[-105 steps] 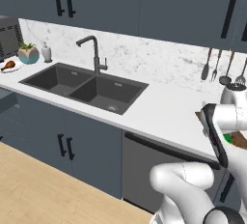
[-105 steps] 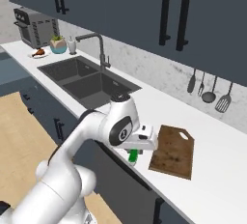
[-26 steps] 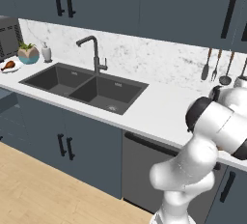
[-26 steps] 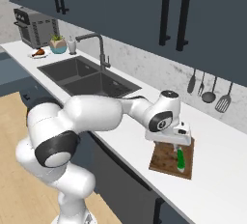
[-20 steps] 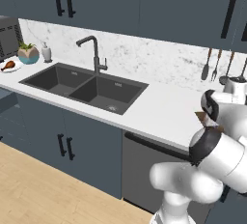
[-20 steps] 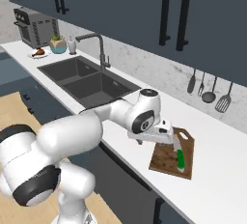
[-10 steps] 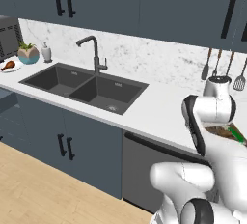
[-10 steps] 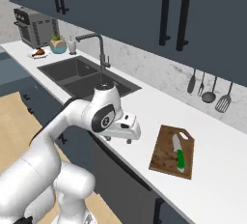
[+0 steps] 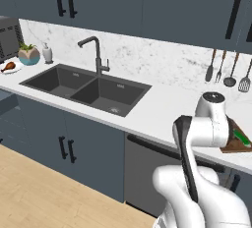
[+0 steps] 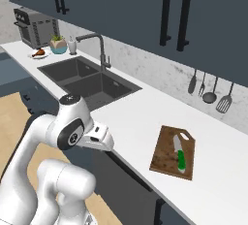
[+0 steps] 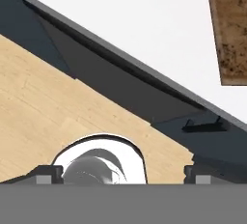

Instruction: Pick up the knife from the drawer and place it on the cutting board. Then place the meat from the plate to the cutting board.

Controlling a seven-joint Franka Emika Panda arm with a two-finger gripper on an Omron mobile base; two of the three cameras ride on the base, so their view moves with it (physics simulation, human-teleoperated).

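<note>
Pincer, wide open and empty, has swung away from knife on cutting board.

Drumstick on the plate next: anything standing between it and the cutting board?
Nothing blocks a lifted carry. The drumstick lies on the plate at the counter's far left; the cutting board, already holding the knife, lies far right. Between them are the sink and its tall faucet at the back edge.

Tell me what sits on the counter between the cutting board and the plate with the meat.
In the right base view, bare white counter runs from the cutting board to the double sink with its black faucet, then the plate.
</note>
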